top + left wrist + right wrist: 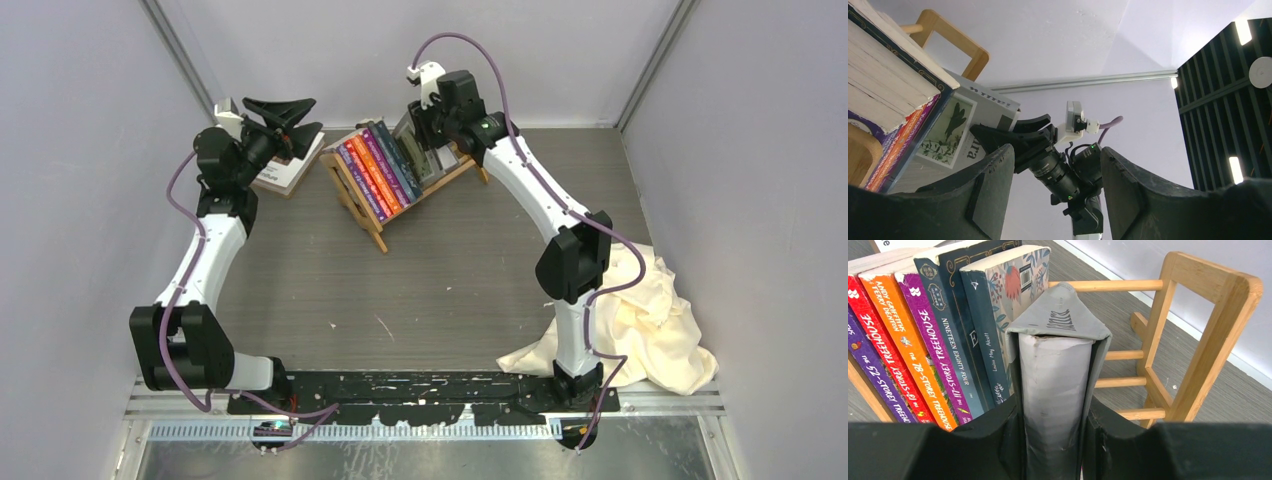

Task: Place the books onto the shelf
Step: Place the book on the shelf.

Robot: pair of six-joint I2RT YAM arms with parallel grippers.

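The light-wood shelf [366,218] stands at the back middle of the table, with several paperback books [378,172] upright in it: purple, red, orange, dark blue and floral. My right gripper [432,135] reaches down into the shelf's right end. In the right wrist view the right gripper [1053,411] is shut on a grey book [1055,375] that stands next to the floral paperback [1013,295], inside the shelf's end frame [1200,335]. My left gripper [283,112] hovers open and empty at the back left. In the left wrist view the left gripper [1055,152] points about level past the shelf.
A white book [288,172] lies flat on the table under the left gripper, left of the shelf. A crumpled cream cloth [645,320] lies at the right, beside the right arm's base. Grey walls close in the table on three sides.
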